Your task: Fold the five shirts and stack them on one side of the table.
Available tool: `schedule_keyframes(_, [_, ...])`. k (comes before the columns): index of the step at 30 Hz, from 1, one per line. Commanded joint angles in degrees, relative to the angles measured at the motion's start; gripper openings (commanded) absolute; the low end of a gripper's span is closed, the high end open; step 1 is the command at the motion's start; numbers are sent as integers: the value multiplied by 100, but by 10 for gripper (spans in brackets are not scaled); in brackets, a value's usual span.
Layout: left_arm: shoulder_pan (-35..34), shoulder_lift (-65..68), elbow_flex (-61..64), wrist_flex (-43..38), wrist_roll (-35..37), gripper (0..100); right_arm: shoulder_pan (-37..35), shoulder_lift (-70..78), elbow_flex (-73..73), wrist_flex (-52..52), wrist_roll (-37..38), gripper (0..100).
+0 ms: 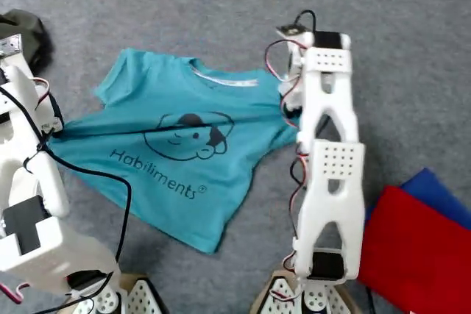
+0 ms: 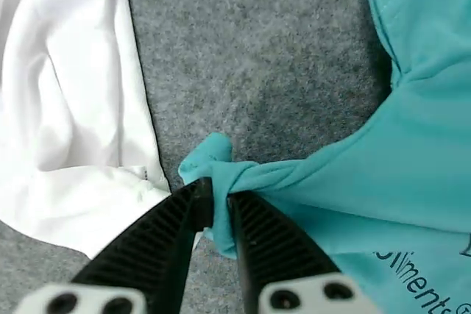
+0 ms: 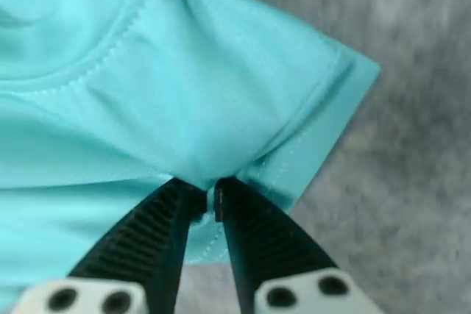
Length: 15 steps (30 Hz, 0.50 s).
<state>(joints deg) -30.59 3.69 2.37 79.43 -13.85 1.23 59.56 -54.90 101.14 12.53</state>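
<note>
Pinching the teal shirt (image 1: 176, 152) from both sides: left gripper (image 2: 221, 207) has its jaws closed down on a bunched bit of the shirt's edge, cloth squeezed betw. them w/ a small nub poking out past the tips. Right gripper (image 3: 210, 196) is likewise clamped on fabric, jaws nearly together, at the seam where a sleeve meets the body (sleeve hem fans out just beyond the tips). In the high view the shirt lies print-up on the grey table (image 1: 412, 49), collar toward the far edge, spread betw. the two arms, w/ a straight taut crease across the chest from one gripper to the other. White shirt (image 2: 66, 93) lies crumpled just beside the left gripper, its edge close by the jaws, not betw. them. Red shirt (image 1: 419, 248) lies on top of a blue shirt (image 1: 434, 189) on the right arm's side, well apart from the teal one. Dark garment (image 1: 29, 31) sits at the far corner on the left arm's side
</note>
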Motion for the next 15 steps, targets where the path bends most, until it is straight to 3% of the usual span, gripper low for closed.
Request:
schedule_keyframes(1, [176,-259,-18,-185,-18,22,453,-1165,1288,114,545,4])
schedule_keyframes(8, [993,-251,-26,-527,-26,21,549,-3451,3934,44,1521,5])
schedule_keyframes(15, [1240,189,-62,-1178,-26,22,980,-5666,6360,-501,2286,5])
